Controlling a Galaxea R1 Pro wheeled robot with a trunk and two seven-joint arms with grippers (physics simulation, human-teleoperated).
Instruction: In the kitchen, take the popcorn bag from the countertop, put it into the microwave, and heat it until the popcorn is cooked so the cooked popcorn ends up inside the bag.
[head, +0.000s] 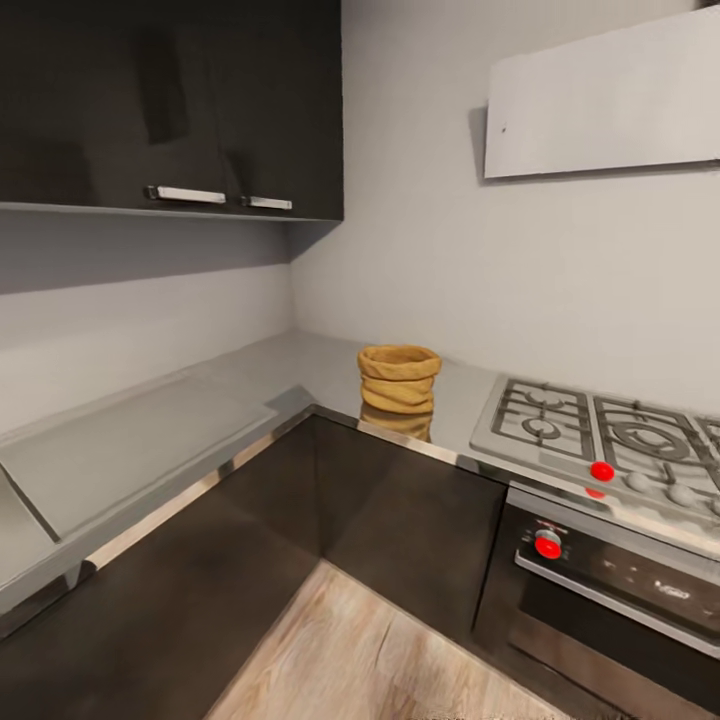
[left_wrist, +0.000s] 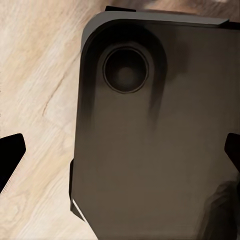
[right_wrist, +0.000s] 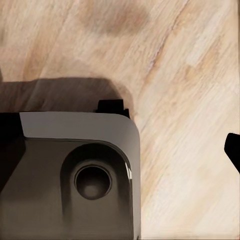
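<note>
Ahead of me the bag (head: 399, 378) looks like coarse, wrinkled burlap, golden-brown and matt. The table (head: 150, 430) is shiny brushed steel that mirrors the bag. The cabinets (head: 200, 100) are glossy dark brown. The hob (head: 610, 435) is pale metal. Under my wrists the floor (right_wrist: 190, 75) is pale, grained wood.

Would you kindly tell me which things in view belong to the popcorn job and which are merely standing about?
Belonging to the job:
- popcorn bag, upright
- countertop under it

Not part of it:
- gas hob beside the bag
- oven below the hob
- wall cabinets
</note>
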